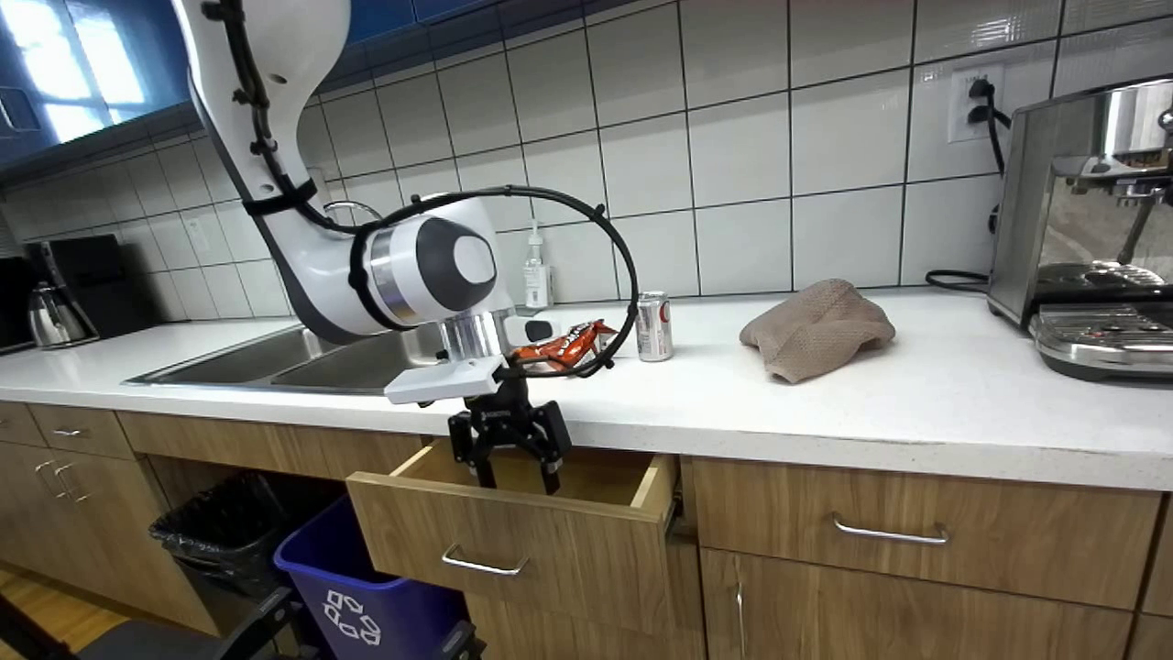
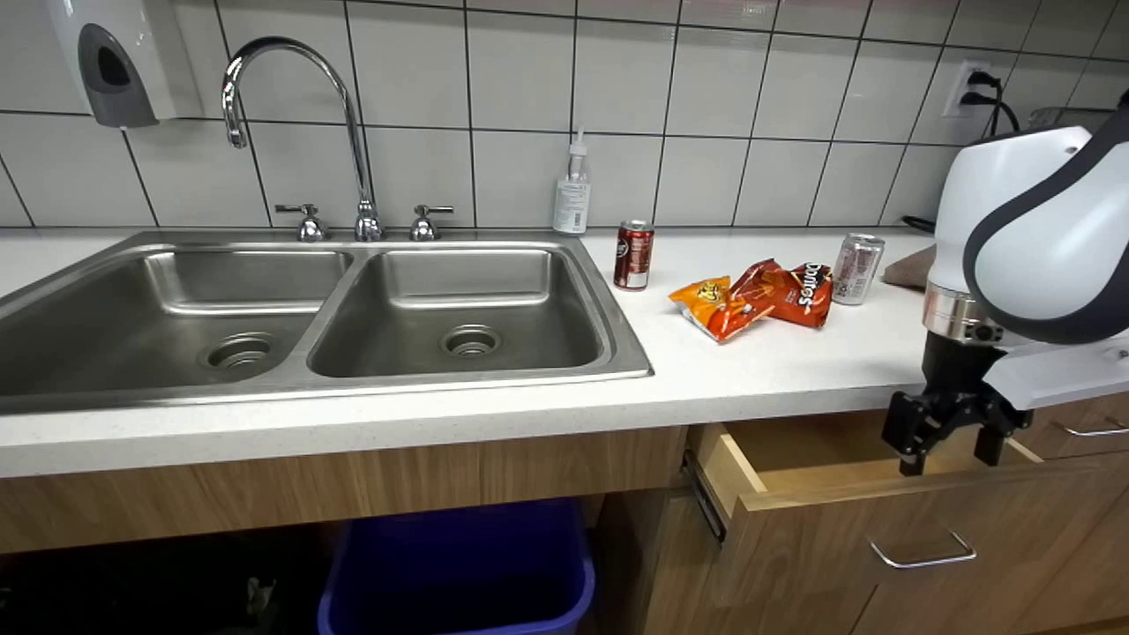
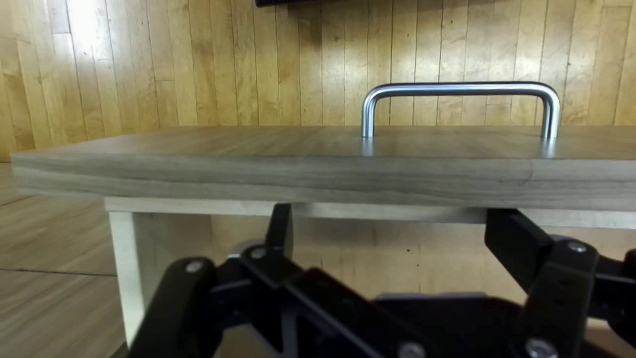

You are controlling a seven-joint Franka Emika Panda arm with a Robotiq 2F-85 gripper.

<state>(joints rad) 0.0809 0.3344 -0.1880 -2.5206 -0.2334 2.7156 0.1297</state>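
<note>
The wide-spread gripper (image 1: pixel 519 482) points down at a pulled-out drawer (image 1: pixel 586 550). Snack bags (image 2: pixel 751 302) lie on the counter (image 2: pixel 750 370) behind it

Dark-grouted white wall tiles (image 1: pixel 733 160) rise behind a long white countertop (image 1: pixel 696 394); wood-grained cupboards (image 1: pixel 916 605) stand below, glossy blue cabinets (image 1: pixel 151 46) (catching bright reflections (image 1: pixel 46 50)) hang above, and shiny yellowish floorboards (image 3: pixel 223 64) lie underfoot.

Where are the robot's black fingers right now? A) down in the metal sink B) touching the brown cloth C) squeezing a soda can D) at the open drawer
D, because in both exterior views the fingers point down at the open drawer, and the wrist view shows them spread apart on the inner side of its front panel.
</note>
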